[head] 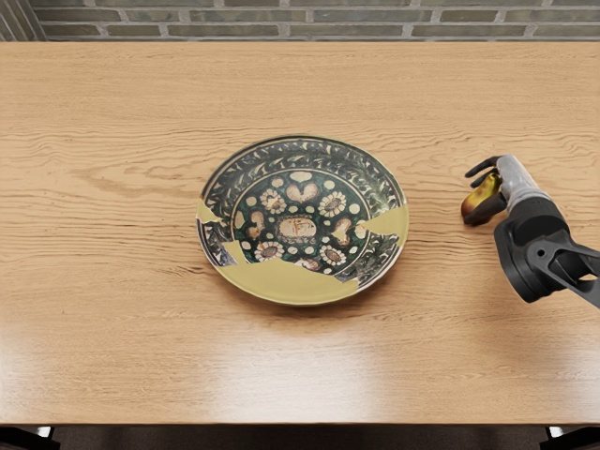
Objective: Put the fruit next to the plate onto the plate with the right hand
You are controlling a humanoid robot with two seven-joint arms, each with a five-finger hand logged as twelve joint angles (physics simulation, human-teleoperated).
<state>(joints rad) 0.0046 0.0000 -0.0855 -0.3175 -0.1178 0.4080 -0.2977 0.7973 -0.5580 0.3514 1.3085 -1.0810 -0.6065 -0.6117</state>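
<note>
Wooden tabletop runs along the front edge, and just behind it on the right is the dark forearm, reaching in from the side. The right hand is on the fruit: black fingers curl over the top and close around a yellow-brown piece tucked right under them, low by the wood. Whether it's lifted, I can't tell. Well apart from the fingers, toward the table's middle, lies the patterned plate, with a dark floral centre and yellow patches on the rim. So the fruit is off the plate, beside it. Beyond the fingers, past the far edge, stands a brick wall.
</note>
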